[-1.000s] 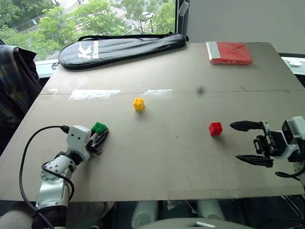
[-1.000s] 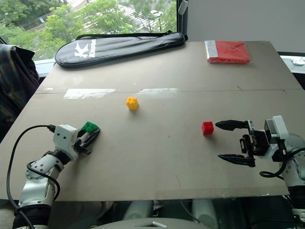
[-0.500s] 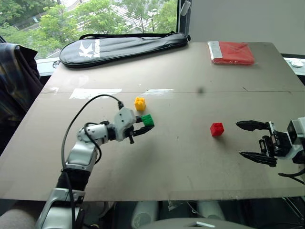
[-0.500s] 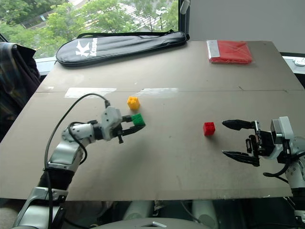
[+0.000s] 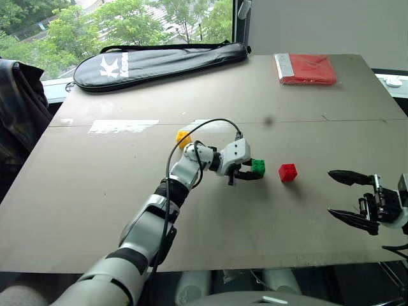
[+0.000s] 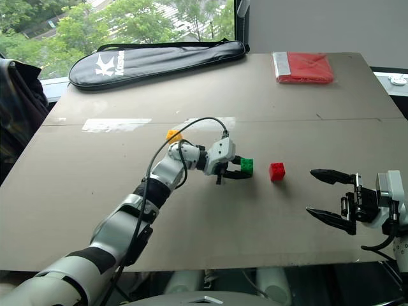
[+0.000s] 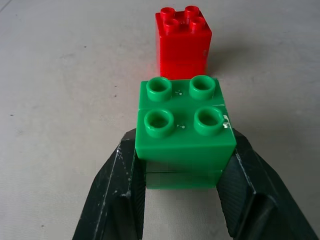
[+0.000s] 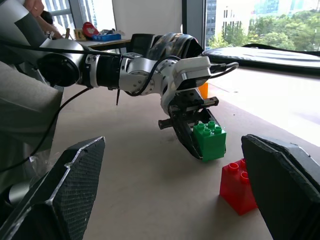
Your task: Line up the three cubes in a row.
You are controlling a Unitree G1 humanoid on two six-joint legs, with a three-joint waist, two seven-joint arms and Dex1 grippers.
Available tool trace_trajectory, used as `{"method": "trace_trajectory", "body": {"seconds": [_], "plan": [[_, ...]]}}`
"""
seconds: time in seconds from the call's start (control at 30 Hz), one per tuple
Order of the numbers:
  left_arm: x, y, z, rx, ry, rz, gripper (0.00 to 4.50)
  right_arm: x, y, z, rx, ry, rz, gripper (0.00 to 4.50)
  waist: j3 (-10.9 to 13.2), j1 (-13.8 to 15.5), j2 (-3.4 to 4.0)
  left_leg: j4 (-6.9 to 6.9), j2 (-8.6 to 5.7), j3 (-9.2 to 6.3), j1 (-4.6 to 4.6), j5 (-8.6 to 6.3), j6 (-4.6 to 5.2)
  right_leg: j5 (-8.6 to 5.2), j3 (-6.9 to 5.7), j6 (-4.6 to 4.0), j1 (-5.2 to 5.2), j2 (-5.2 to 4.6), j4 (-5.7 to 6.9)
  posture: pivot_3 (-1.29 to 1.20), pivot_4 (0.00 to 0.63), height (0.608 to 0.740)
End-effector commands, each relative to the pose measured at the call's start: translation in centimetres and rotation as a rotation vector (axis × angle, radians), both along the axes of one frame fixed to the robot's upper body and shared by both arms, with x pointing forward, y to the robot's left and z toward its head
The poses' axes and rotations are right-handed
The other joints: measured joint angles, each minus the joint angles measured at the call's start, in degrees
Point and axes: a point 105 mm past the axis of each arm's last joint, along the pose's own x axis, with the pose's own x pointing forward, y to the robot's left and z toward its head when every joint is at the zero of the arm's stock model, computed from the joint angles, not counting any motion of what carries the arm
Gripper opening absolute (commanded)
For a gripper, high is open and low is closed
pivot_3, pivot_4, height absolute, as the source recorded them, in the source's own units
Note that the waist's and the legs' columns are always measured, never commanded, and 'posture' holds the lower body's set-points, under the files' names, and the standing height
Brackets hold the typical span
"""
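Your left gripper (image 5: pixel 252 171) is squeezed tight on the green brick (image 7: pixel 182 131), holding it just above the table (image 5: pixel 127 191), close beside the red brick (image 5: pixel 287 172), likely so the two sit side by side. The yellow brick (image 5: pixel 183 136) waits behind your arm. Your right gripper (image 5: pixel 349 197) hangs wide apart, holding nothing, off to the side.

You're looking at a tan table (image 5: pixel 127 191) with a seam across it. On it, the red cube (image 5: pixel 287 172) sits at centre; the yellow cube (image 5: pixel 182 136) lies just left of centre. A black racket bag (image 5: pixel 159 62) rests at eleven o'clock, a red folded packet (image 5: pixel 306 69) at one o'clock.
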Motion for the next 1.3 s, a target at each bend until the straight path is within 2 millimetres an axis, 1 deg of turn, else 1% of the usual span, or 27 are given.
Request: {"method": "trace_trajectory", "body": {"seconds": [0.03,0.5,0.57,0.6,0.67,0.7,0.73,0.93,1.0,1.07,1.13,1.2,1.3], "plan": [[-0.1,-0.5,0.6,0.0,-0.025,-0.028,1.32,-0.2,-0.4,0.7,-0.008,-0.052,-0.019,4.5,0.0,0.1,0.0,0.0,0.0,0.0,0.0,0.0,0.0,0.0,0.0,0.0,0.0,0.0,0.0,0.0,0.15,0.707],[-0.5,-0.4,-0.2,0.01,0.025,-0.01,1.32,0.4,-0.4,0.2,-0.003,-0.056,-0.021,4.5,0.0,0.3,0.01,0.02,-0.01,-0.05,0.01,0.0,0.0,0.01,0.0,0.01,0.01,-0.01,0.03,0.0,0.15,0.707],[-0.4,-0.4,-0.1,0.002,0.022,-0.001,2.37,0.4,-0.4,0.2,-0.003,-0.057,-0.02,4.5,0.0,0.2,0.01,0.02,-0.01,-0.05,0.01,0.0,0.0,0.01,-0.01,0.01,0.01,0.0,0.03,0.0,0.15,0.707],[-0.3,-0.5,-0.1,0.002,0.018,0.002,2.73,0.5,-0.4,0.2,-0.002,-0.057,-0.02,4.5,0.0,0.3,0.01,0.02,-0.01,-0.05,0.01,0.0,0.0,0.01,-0.01,0.01,0.01,0.0,0.03,0.0,0.15,0.707],[-0.2,-0.5,-0.1,0.005,0.012,0.005,3.63,0.5,-0.4,0.2,-0.002,-0.057,-0.021,4.5,0.0,0.2,0.01,0.03,-0.01,-0.05,0.01,0.0,0.0,0.01,-0.01,0.01,0.01,-0.01,0.04,0.0,0.15,0.707],[-0.2,-0.5,-0.2,0.009,0.005,0.007,3.85,0.5,-0.4,0.1,-0.002,-0.057,-0.02,4.5,0.0,0.2,0.01,0.04,-0.01,-0.05,0.01,0.0,0.0,0.01,0.0,0.01,0.01,-0.01,0.04,0.0,0.15,0.707],[-0.2,-0.4,-0.3,0.011,0.002,0.007,4.48,0.5,-0.4,0.1,-0.001,-0.056,-0.02,4.5,0.0,0.2,0.01,0.05,-0.01,-0.05,0.02,0.0,0.0,0.02,0.0,0.01,0.02,-0.01,0.05,0.0,0.15,0.707],[-0.1,-0.3,0.0,-0.003,-0.008,0.014,4.48,0.5,-0.5,0.1,0.0,-0.057,-0.021,4.5,0.0,0.2,0.01,0.06,-0.01,-0.06,0.02,0.0,0.0,0.02,0.01,0.02,0.02,0.0,0.08,0.0,0.15,0.707],[0.2,0.0,0.5,-0.008,-0.034,0.026,4.48,0.5,-0.5,0.0,0.001,-0.058,-0.02,4.5,0.0,0.2,0.01,0.06,-0.01,-0.06,0.02,0.0,0.0,0.02,0.0,0.01,0.02,0.0,0.08,0.0,0.15,0.707],[0.5,0.4,1.7,-0.029,-0.062,0.036,4.48,0.5,-0.5,0.0,0.004,-0.06,-0.02,4.5,0.0,0.1,0.01,0.06,-0.01,-0.06,0.02,0.0,0.0,0.02,0.01,0.02,0.02,0.0,0.08,0.0,0.15,0.707],[0.2,0.9,3.2,-0.036,-0.097,0.014,4.48,0.5,-0.4,0.1,0.006,-0.062,-0.019,4.5,0.0,0.0,0.02,0.06,0.0,-0.1,0.02,0.0,0.0,0.02,0.01,0.01,0.0,0.0,0.09,0.0,0.15,0.707],[-0.4,1.5,5.5,-0.089,-0.082,0.001,4.48,0.7,-0.4,0.1,0.009,-0.064,-0.02,4.5,0.0,0.0,0.04,0.06,0.03,-0.23,0.02,0.0,-0.01,0.02,0.01,0.01,-0.01,0.01,0.11,0.0,0.15,0.707],[-1.7,3.5,8.6,-0.123,-0.091,-0.018,4.48,1.0,-0.3,0.5,0.029,-0.072,-0.03,4.5,0.1,-0.1,0.05,0.06,0.04,-0.3,0.04,0.01,-0.01,0.02,0.03,0.01,0.0,-0.01,0.12,0.0,0.15,0.707]]}}
